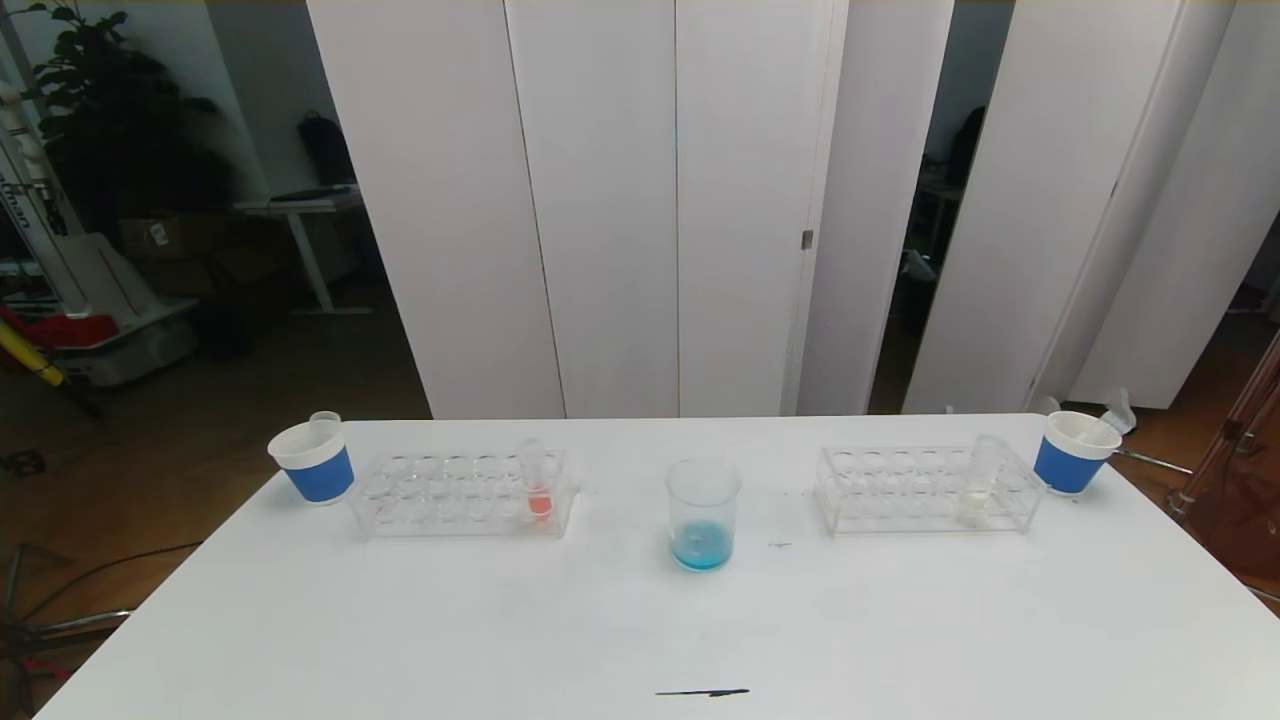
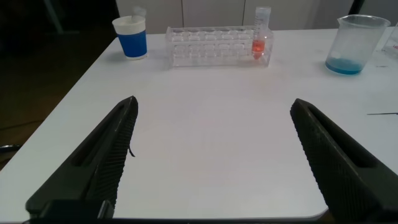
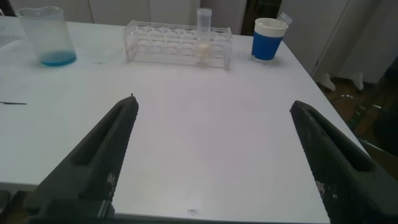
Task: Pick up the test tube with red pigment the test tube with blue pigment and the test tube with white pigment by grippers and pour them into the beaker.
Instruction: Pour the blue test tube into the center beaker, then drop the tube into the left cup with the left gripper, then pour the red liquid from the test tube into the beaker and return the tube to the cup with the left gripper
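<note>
Centrally, beaker with blue pigment

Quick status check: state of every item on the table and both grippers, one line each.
beaker: upright, blue liquid at its bottom
test tube with red pigment: upright in left rack
test tube with white pigment: upright in right rack
left cup: upright, holds an empty tube
right cup: upright, holds something clear
left gripper: open, empty, above the table
right gripper: open, empty, above the table
</note>
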Robot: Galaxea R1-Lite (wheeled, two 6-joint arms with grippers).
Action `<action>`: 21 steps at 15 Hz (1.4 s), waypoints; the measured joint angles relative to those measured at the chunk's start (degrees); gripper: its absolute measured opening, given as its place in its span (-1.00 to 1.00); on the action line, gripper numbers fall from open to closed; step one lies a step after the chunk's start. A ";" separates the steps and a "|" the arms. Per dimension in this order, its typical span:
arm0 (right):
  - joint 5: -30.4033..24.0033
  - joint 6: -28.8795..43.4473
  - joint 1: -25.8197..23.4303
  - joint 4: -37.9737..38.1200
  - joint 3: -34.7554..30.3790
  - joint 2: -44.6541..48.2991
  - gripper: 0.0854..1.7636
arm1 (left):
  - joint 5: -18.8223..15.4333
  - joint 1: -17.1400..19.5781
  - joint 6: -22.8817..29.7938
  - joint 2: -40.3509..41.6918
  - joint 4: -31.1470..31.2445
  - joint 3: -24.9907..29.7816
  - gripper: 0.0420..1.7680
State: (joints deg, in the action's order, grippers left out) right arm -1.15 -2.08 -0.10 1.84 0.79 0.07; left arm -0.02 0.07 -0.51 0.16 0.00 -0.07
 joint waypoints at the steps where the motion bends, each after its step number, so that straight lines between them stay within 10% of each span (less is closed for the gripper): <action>1: 0.00 -0.02 0.00 0.00 0.00 0.00 0.98 | 0.02 -0.02 0.02 0.00 0.00 0.00 0.98; 21: 0.00 -0.02 0.02 -0.02 0.00 0.00 0.98 | 0.10 0.00 0.13 -0.06 -0.05 -0.02 0.98</action>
State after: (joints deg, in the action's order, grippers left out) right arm -1.15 -2.11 -0.07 1.82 0.79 0.07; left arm 0.07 0.07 -0.38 0.10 -0.05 -0.10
